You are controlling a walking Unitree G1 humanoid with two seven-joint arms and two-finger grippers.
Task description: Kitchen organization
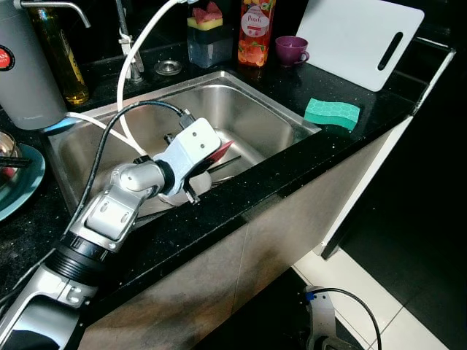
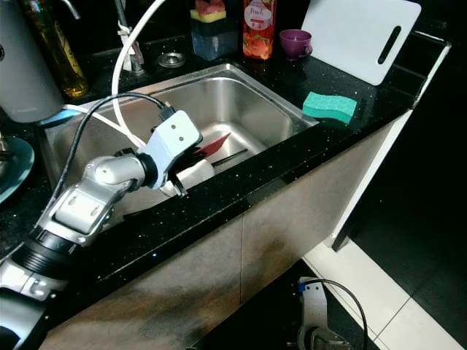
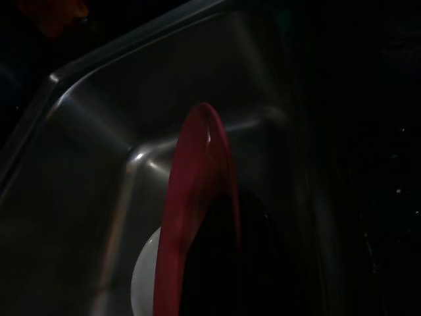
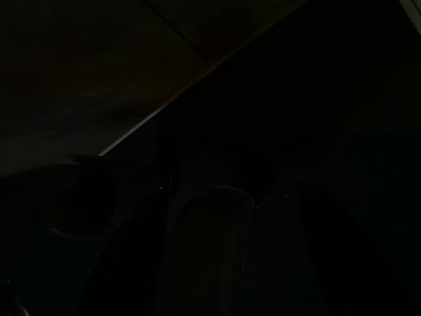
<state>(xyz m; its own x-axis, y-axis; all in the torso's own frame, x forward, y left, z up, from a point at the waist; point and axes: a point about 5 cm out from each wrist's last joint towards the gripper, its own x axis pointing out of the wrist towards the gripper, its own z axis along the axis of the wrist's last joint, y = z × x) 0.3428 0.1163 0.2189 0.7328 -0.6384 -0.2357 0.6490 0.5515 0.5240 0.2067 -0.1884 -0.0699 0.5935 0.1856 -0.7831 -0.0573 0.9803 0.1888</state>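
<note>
Nearest, the left gripper (image 1: 211,164) reaches down into the steel sink (image 1: 255,109) at its near wall, set against a red plate (image 3: 197,197) that stands on edge over a white dish (image 3: 141,276); whether its fingers are closed on the plate cannot be told, and the right arm hangs idle in the dark. Farther right, a green sponge (image 1: 332,112) lies on the black counter (image 1: 292,171); farthest, a white cutting board (image 1: 350,36), purple cup (image 1: 290,49) and red bottle (image 1: 255,29). Risk, as judged: the on-edge plate could slip and knock the dish.

Black speckled countertop (image 1: 255,186) over grey-brown cabinet fronts (image 1: 292,233) — white tiled floor (image 1: 365,292) below, surroundings dark, poorly lit.
</note>
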